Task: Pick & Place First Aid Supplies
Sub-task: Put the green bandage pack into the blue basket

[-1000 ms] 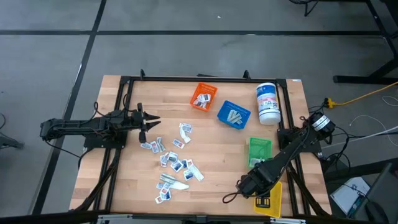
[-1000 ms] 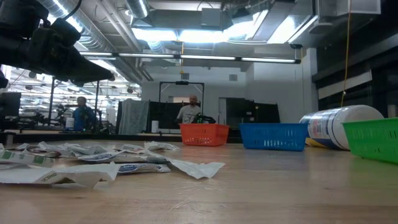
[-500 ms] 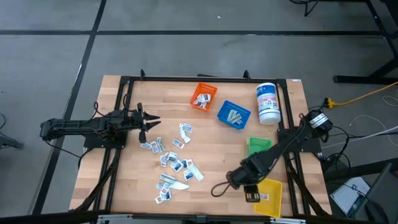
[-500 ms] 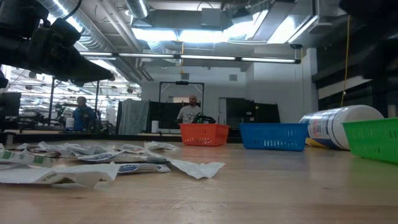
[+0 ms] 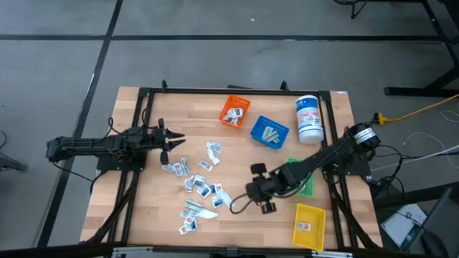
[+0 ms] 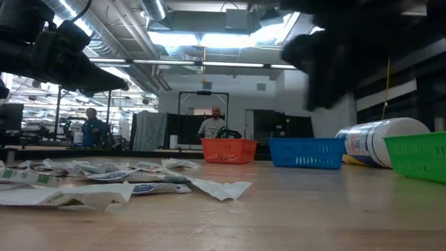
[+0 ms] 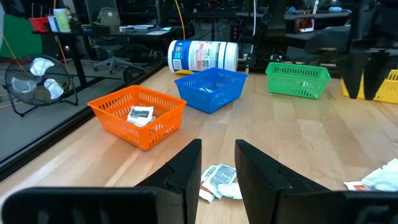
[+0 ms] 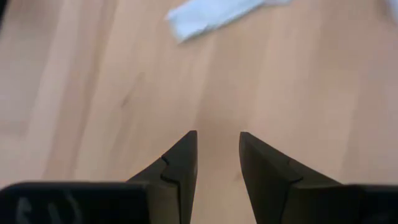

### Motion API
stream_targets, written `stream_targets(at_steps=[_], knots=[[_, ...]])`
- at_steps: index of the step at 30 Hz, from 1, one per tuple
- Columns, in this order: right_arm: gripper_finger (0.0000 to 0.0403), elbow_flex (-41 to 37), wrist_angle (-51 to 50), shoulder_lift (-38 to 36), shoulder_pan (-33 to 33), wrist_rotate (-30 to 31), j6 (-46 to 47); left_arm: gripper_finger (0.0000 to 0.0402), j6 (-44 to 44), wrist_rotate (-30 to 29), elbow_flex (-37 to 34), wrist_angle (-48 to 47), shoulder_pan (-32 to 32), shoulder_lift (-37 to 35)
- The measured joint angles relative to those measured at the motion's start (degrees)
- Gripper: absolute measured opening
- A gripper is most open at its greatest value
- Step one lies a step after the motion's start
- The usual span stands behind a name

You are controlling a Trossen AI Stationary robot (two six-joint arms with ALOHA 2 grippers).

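The first aid supplies (image 5: 201, 183), several small flat white packets, lie scattered on the wooden table left of centre; they also show in the low view (image 6: 104, 180) and the left wrist view (image 7: 218, 180). My right gripper (image 5: 254, 190) hangs open just right of the pile, slanting down at bare wood, with one white packet (image 8: 211, 15) ahead of its fingers (image 8: 217, 142). My left gripper (image 5: 179, 141) waits open and level at the table's left edge, above the pile's far end (image 7: 217, 155).
At the back stand an orange bin (image 5: 234, 111) holding a packet, a blue bin (image 5: 269, 132) and a white canister (image 5: 309, 120) lying on its side. A green bin (image 5: 305, 185) is partly under my right arm; a yellow bin (image 5: 308, 226) sits near right. People stand beyond the table (image 6: 212, 124).
My right gripper has swung from over the yellow bin at the near right corner toward the table's left, up to the packet pile, rolling and tipping down as it went. Its arm has come into the low view at upper right. The packets have stayed put.
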Motion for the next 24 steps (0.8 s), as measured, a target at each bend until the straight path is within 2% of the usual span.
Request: stream_targets(at_steps=[6,12,21,24], knots=[[0.0120,0.1,11.9,4.0,-2.8,0.5,-7.1,0.0093,0.0,0.0,0.0,0.0,0.0,0.0],[0.0120,0.1,26.6,9.7,-3.4,0.4,-9.6,0.0092,0.0,0.0,0.0,0.0,0.0,0.0],[0.0120,0.0,32.8,13.9,-3.4,0.3,-6.7,0.0091,0.0,0.1,0.0,0.0,0.0,0.0],[0.0120,0.1,33.7,14.6,-3.4,-2.0,-6.3,0.0093,0.0,0.1,0.0,0.0,0.0,0.0]])
